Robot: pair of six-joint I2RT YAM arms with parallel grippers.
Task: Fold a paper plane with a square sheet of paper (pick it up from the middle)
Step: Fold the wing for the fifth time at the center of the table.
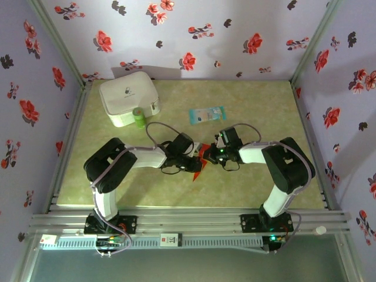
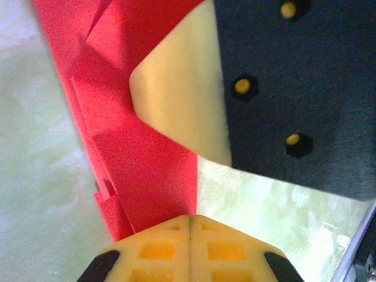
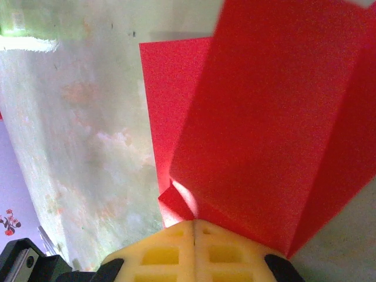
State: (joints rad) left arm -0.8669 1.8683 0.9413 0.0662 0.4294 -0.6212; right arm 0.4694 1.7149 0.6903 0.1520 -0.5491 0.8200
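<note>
Top view: mid-fold, at the centre of the bench (image 1: 247,182). Left hand (image 1: 195,163) and right hand (image 1: 211,154) tip to tip, both clamped shut on the creased red paper sheet (image 1: 200,171).

Left wrist view: layered folds pinched at the crease, with the right hand's pad close alongside.

Right wrist view: one flap standing up. Next, probably pressing it flat along the centre crease without letting the grip slip.
</note>
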